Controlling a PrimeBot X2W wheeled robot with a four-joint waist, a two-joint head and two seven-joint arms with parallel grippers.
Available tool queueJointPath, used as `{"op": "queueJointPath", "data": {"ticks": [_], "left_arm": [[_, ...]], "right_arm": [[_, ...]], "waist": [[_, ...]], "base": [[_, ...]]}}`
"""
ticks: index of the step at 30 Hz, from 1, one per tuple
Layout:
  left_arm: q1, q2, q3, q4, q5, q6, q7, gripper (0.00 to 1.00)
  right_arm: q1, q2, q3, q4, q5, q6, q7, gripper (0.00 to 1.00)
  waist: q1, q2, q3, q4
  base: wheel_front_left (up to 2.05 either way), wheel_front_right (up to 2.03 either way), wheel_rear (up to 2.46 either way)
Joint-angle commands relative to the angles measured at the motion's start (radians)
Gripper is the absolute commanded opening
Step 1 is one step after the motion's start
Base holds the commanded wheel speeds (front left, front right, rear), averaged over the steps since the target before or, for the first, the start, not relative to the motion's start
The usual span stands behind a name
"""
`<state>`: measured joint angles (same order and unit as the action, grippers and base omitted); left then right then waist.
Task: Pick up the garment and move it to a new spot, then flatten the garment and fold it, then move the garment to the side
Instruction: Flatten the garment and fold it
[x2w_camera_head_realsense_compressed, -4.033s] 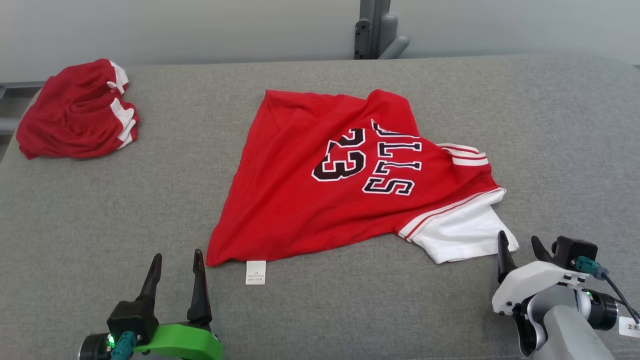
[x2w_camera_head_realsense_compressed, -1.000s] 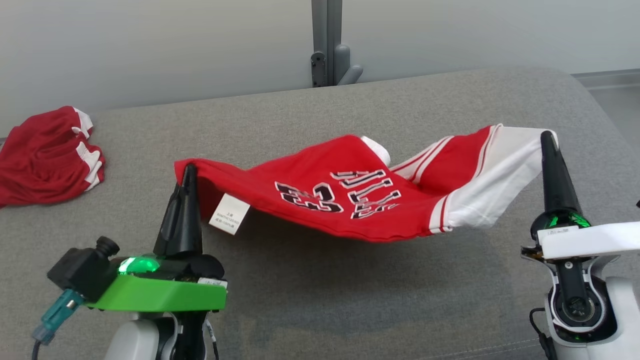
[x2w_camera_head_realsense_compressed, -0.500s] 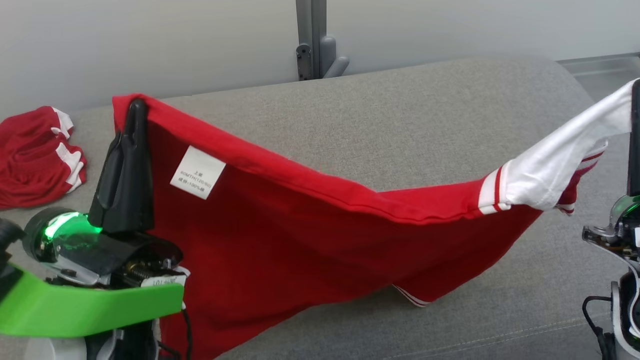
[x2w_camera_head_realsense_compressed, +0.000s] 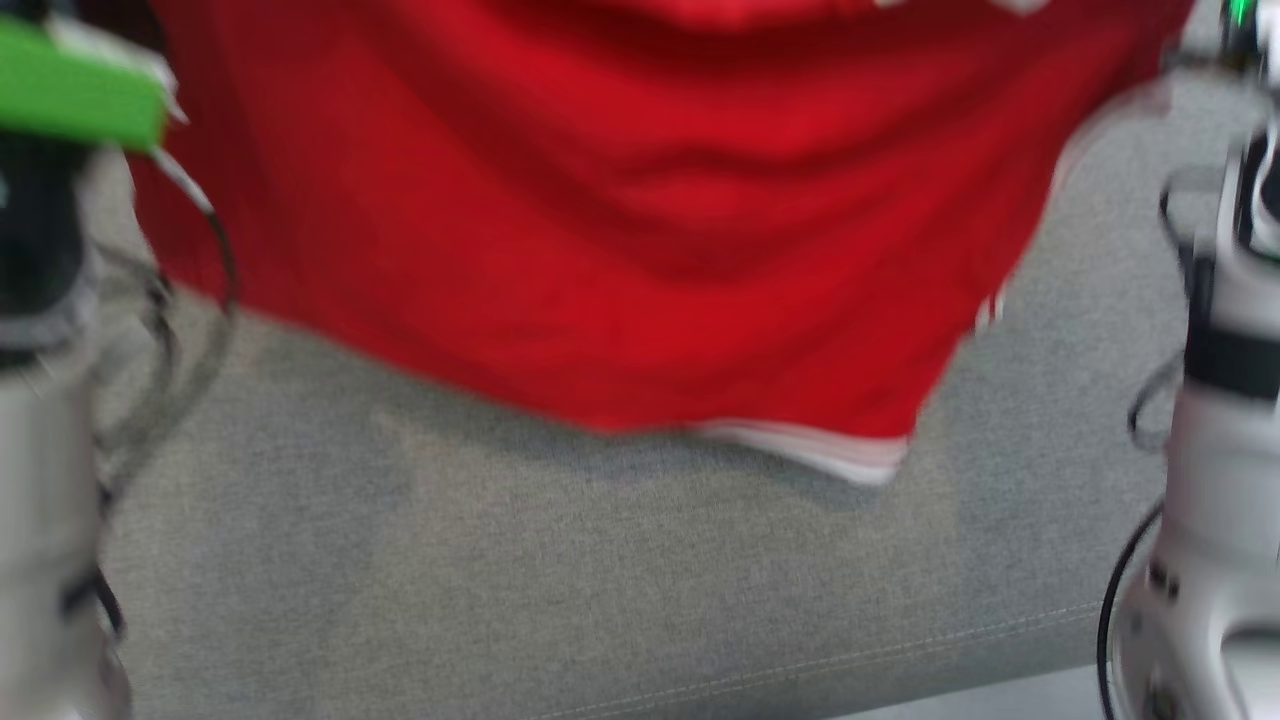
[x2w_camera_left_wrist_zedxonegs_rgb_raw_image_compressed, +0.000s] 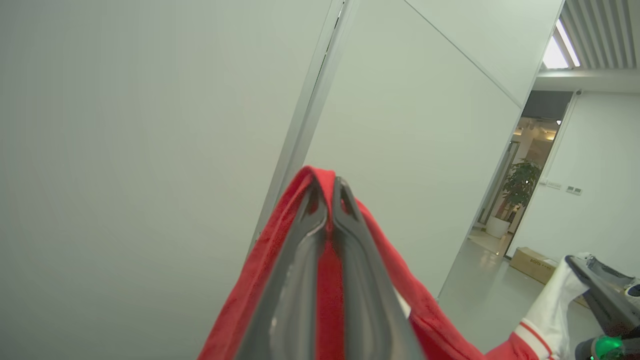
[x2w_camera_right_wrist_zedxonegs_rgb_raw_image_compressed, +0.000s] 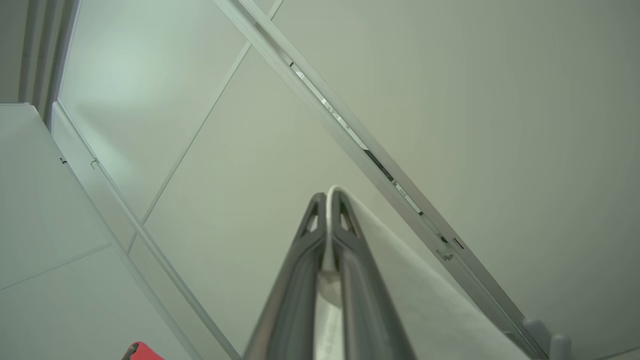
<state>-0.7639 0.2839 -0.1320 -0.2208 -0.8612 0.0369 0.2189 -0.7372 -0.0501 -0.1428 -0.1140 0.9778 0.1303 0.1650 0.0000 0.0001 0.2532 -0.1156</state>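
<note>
Currently listed: one red shirt (x2w_camera_head_realsense_compressed: 640, 230), white-sleeved, hanging above the grey upholstered seat (x2w_camera_head_realsense_compressed: 600, 600) and apparently clear of it. It spreads across the head view from ten o'clock to two o'clock, lowest hem sagging toward five o'clock.
Left tool (x2w_camera_left_wrist_zedxonegs_rgb_raw_image_compressed: 330, 187): fingers pressed together on a red fold of hem.
Right tool (x2w_camera_right_wrist_zedxonegs_rgb_raw_image_compressed: 328, 197): fingers pinched tight on the white sleeve (x2w_camera_left_wrist_zedxonegs_rgb_raw_image_compressed: 547, 300) edge.
Handling, as judged: light, limp, thin knit; drapes and swings, no stiffness, not fragile. Best held at two well-separated corners; a single pinch would let it bunch.
</note>
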Motion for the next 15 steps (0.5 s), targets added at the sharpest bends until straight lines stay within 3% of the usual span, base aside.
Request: {"op": "queueJointPath", "data": {"ticks": [1,4,9,15], "left_arm": [[-0.147,0.028,0.011,0.095,0.037,0.004,0.010,0.00],[-0.370,0.056,0.015,0.266,0.094,-0.002,-0.007,0.00],[-0.692,0.093,-0.006,0.494,0.171,-0.056,-0.068,0.00],[-0.899,0.124,-0.038,0.681,0.243,-0.117,-0.182,0.00]], "right_arm": [[-0.170,-0.001,0.012,0.094,-0.035,0.001,-0.009,0.00],[-0.445,-0.001,0.025,0.300,-0.092,0.001,-0.081,0.00],[-0.791,0.000,0.090,0.576,-0.128,0.001,-0.248,0.00],[-0.937,0.001,0.211,0.710,-0.021,0.001,-0.363,0.00]], "waist": [[0.0000,-0.0001,0.178,-0.025],[0.0000,-0.0001,0.235,-0.052],[0.0000,-0.0001,0.302,-0.104],[0.0000,-0.0001,0.405,-0.152]], "base": [[0.00,0.00,0.00],[0.00,0.00,0.00],[0.00,0.00,0.00],[0.00,0.00,0.00]]}}
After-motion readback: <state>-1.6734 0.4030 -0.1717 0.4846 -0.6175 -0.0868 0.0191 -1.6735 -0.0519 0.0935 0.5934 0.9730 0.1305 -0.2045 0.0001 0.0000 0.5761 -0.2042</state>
